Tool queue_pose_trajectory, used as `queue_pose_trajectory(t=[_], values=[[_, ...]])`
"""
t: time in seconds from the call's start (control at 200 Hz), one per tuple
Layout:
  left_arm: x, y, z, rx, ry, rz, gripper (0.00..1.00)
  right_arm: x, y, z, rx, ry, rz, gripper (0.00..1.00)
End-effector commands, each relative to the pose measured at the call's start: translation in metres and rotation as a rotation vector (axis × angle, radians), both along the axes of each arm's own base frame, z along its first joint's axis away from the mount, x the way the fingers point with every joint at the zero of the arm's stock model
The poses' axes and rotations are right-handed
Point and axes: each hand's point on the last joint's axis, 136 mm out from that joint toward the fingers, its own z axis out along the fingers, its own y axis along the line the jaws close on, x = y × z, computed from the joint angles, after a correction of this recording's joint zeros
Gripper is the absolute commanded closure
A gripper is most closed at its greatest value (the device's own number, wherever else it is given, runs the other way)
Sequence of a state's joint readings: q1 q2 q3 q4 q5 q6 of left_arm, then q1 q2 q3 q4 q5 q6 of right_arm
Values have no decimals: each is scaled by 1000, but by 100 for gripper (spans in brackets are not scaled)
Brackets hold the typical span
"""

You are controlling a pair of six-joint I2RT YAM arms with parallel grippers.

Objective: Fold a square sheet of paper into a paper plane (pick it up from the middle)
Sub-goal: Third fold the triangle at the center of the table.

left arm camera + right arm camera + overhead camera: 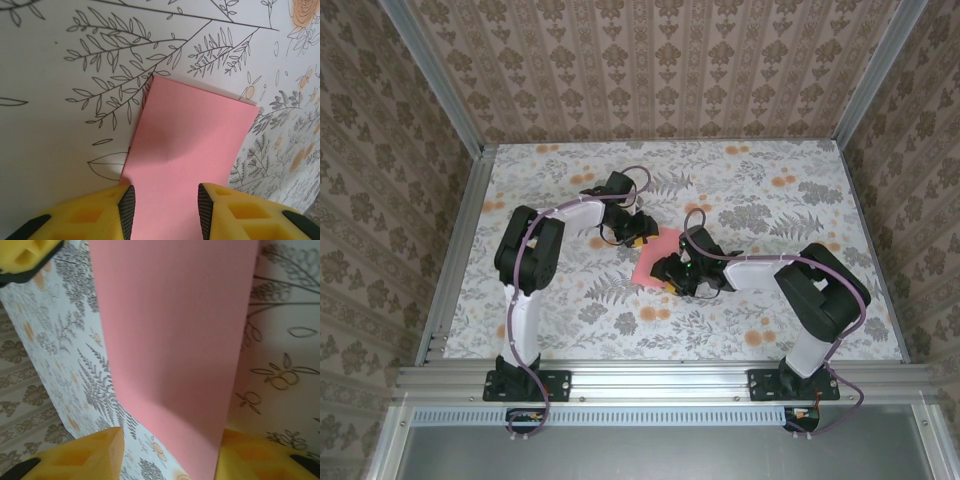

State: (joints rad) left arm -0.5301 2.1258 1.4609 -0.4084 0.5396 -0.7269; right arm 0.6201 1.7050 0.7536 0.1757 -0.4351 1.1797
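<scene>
Top external view is showing the pink paper (653, 262) lying around the middle of the desk (770, 200), looking like a folded strip, with both arms crowding in from opposite ends. The left gripper (165, 207) is sitting with its fingers spread, straddling its end, and the strip is running straight ahead of it. The right gripper (167, 455) is spread too, with the paper lying between its fingers and brushing one of them. Neither is really pinching it, I'm guessing. The long axis is pointing from one gripper to the other, both about equally near, so any grab is landing on an end.
</scene>
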Motion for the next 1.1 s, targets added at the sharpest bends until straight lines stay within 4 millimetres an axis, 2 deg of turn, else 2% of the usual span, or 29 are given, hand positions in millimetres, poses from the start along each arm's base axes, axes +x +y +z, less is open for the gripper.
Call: queue_pose_trajectory(t=[0.0,0.27,0.415,0.505,0.65,0.74,0.87,1.095], values=[[-11,14,-21,56,72,25,58,0,2,6,39,-11,-14,56],[-11,16,-20,57,67,26,58,-4,-19,-1,-39,-2,-71,71],[-12,15,-14,39,55,24,58,-4,-22,-2,-42,7,-83,90],[-10,8,2,-30,18,7,57,-6,-24,-4,-56,20,-75,100],[-4,-4,41,-147,-101,-43,48,-17,-32,-5,-111,55,26,100],[-4,-4,49,-149,-138,-74,45,-24,-35,2,-147,44,137,100],[-5,-3,39,-118,-125,-100,45,-34,-41,4,-195,51,239,100],[-10,2,15,-60,-74,-101,49,-30,-45,5,-193,61,234,100]])
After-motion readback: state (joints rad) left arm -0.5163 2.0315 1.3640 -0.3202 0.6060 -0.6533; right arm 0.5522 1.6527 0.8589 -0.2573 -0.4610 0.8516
